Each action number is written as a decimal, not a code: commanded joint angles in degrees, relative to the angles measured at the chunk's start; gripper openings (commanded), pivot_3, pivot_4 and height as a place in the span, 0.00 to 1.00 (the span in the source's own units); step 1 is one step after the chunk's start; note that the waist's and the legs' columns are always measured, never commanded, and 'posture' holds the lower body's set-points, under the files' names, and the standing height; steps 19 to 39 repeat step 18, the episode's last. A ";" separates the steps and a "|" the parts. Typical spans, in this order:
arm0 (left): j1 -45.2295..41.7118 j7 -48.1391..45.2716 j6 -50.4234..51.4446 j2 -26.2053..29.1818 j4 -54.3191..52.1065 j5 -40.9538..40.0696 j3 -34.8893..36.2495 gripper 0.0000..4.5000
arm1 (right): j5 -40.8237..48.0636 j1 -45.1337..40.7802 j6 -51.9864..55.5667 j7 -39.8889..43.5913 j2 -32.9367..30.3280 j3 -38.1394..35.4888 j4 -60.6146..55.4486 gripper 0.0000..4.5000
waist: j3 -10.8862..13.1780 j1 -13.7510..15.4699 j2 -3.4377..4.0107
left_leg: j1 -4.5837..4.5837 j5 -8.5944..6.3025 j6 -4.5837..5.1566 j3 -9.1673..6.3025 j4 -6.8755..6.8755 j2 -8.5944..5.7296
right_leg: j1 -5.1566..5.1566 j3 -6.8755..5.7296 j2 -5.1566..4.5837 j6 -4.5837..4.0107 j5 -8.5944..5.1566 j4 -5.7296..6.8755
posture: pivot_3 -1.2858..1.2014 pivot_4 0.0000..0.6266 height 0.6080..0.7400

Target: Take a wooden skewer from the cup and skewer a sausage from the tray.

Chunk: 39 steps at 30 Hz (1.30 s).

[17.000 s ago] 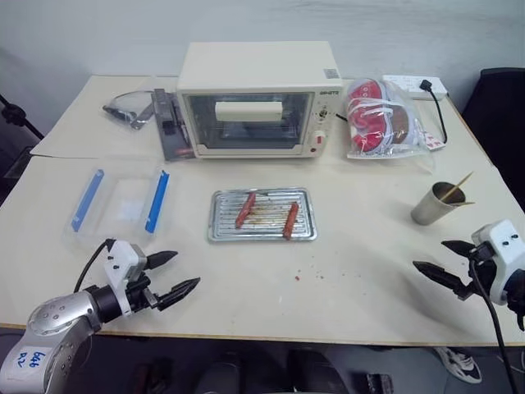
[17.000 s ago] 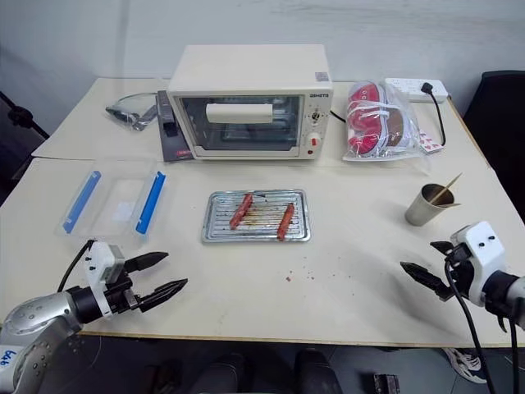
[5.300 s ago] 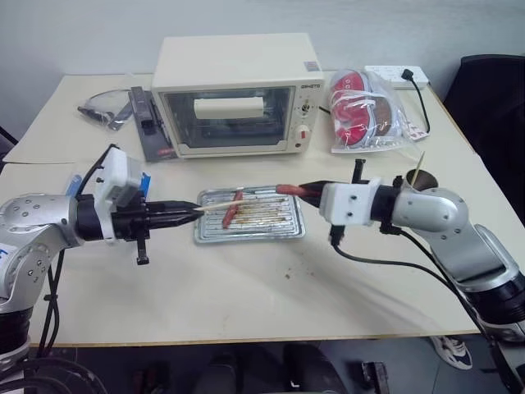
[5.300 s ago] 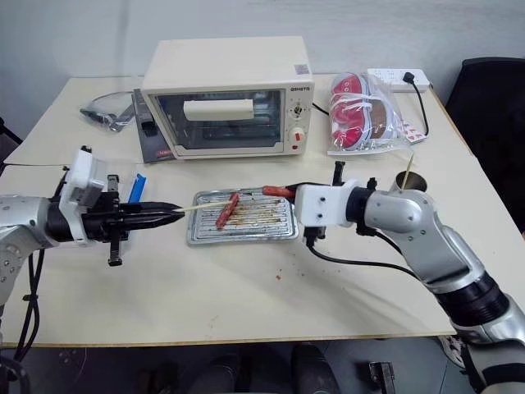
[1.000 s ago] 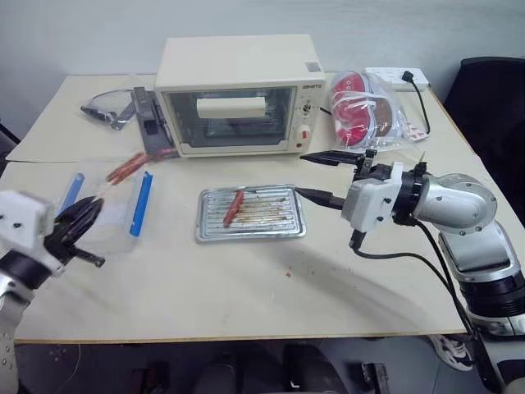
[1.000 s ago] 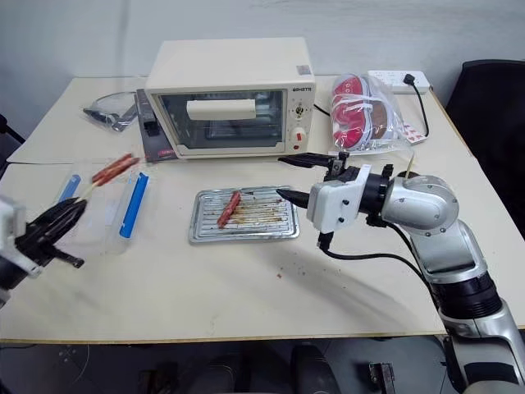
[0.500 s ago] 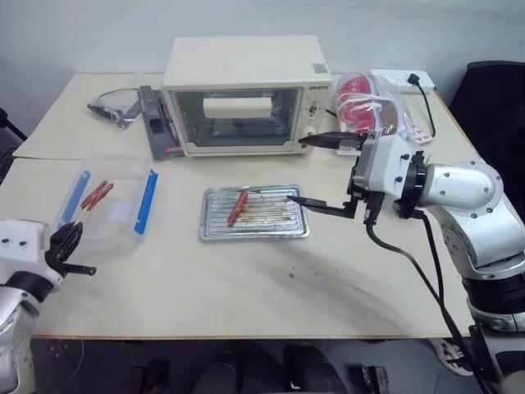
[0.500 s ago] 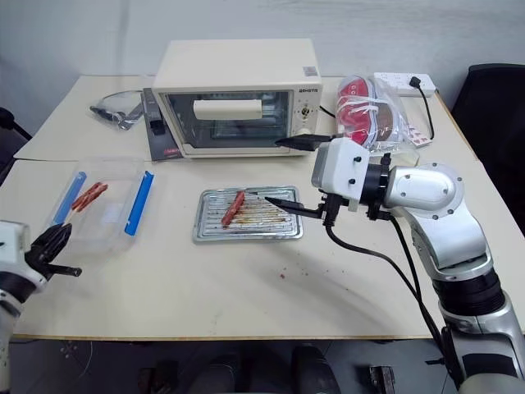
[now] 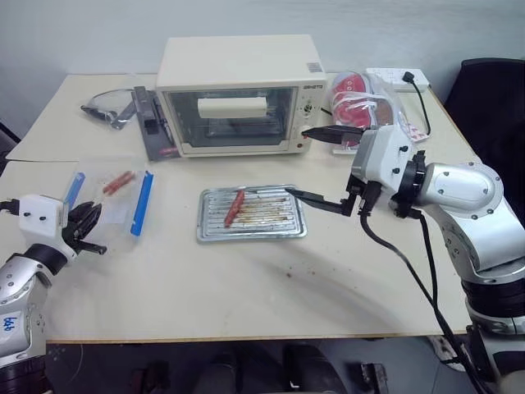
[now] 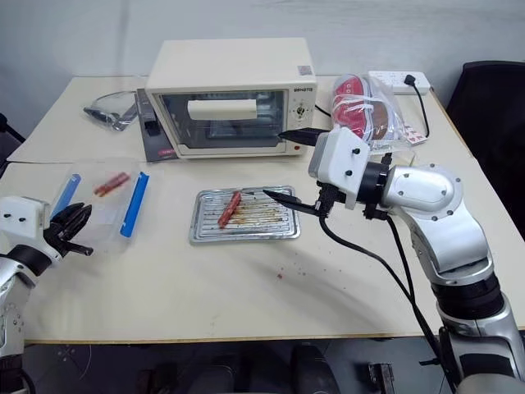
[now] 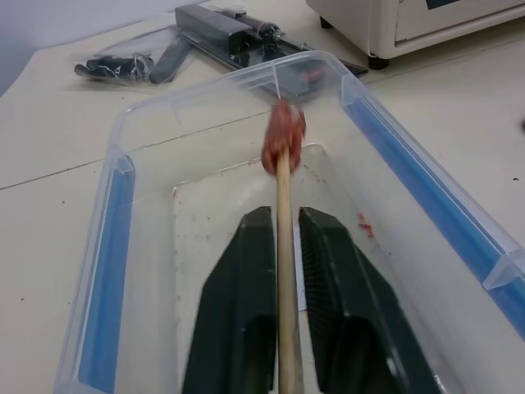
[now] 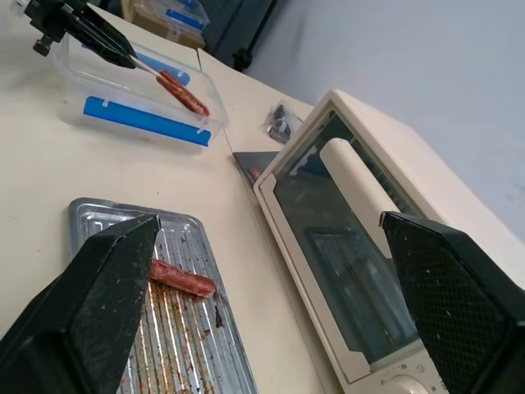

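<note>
The wooden skewer [image 11: 284,246] runs between my left gripper's [image 9: 89,226] fingers [image 11: 246,304], a thin gap on each side, so the jaws stand slightly open. A reddish-brown sausage [image 9: 117,182] is stuck on its tip and lies inside the clear plastic box [image 9: 141,203]. Another sausage [image 9: 235,207] lies on the silvery tray [image 9: 261,231] at the table's middle. My right gripper [image 9: 296,161] hovers over the tray's right end, wide open, one finger above the other, holding nothing. The cup is hidden behind my right arm.
A cream toaster oven [image 9: 238,90] stands behind the tray, with a dark tool [image 9: 152,123] at its left. A bag of red items [image 9: 369,98] and a power strip [image 9: 398,76] sit at the back right. A black chair [image 9: 492,98] is beyond the table's right edge.
My left gripper lowered the skewered sausage from above the box into it, and its jaws parted slightly. My right gripper opened wider and rolled so one finger stands above the other.
</note>
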 commanded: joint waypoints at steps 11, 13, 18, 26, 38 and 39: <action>21.55 -12.36 22.34 5.62 -21.20 -29.58 33.76 0.40 | 16.86 -3.60 22.94 1.09 -1.55 -7.31 2.23 1.00 | 0.00 -0.32 -0.01 | -0.03 -0.07 0.03 0.02 -0.02 0.07 | 0.01 0.03 0.01 0.00 0.00 -0.06 | 0.52 0.24 1.00; 26.70 -14.97 24.04 6.18 -20.99 -31.62 38.99 0.40 | 19.88 -4.32 27.33 2.71 -3.07 -7.93 3.26 1.00 | 0.01 -0.03 0.06 | -0.02 -0.08 0.06 0.01 -0.03 0.07 | 0.02 0.02 0.00 -0.02 -0.01 -0.15 | 0.52 0.24 1.00; 33.30 -19.62 23.66 7.42 -18.39 -32.58 44.92 0.40 | 26.23 -5.52 35.20 4.21 -4.58 -9.74 5.22 1.00 | 0.01 0.62 0.07 | 0.02 -0.09 0.11 0.01 -0.01 0.01 | 0.10 -0.01 -0.10 -0.05 -0.02 -0.29 | 0.52 0.24 1.00; 33.30 -19.62 23.66 7.42 -18.39 -32.58 44.92 0.40 | 26.23 -5.52 35.20 4.21 -4.58 -9.74 5.22 1.00 | 0.01 0.62 0.07 | 0.02 -0.09 0.11 0.01 -0.01 0.01 | 0.10 -0.01 -0.10 -0.05 -0.02 -0.29 | 0.52 0.24 1.00; 33.30 -19.62 23.66 7.42 -18.39 -32.58 44.92 0.40 | 26.23 -5.52 35.20 4.21 -4.58 -9.74 5.22 1.00 | 0.01 0.62 0.07 | 0.02 -0.09 0.11 0.01 -0.01 0.01 | 0.10 -0.01 -0.10 -0.05 -0.02 -0.29 | 0.52 0.24 1.00; 33.30 -19.62 23.66 7.42 -18.39 -32.58 44.92 0.40 | 26.23 -5.52 35.20 4.21 -4.58 -9.74 5.22 1.00 | 0.01 0.62 0.07 | 0.02 -0.09 0.11 0.01 -0.01 0.01 | 0.10 -0.01 -0.10 -0.05 -0.02 -0.29 | 0.52 0.24 1.00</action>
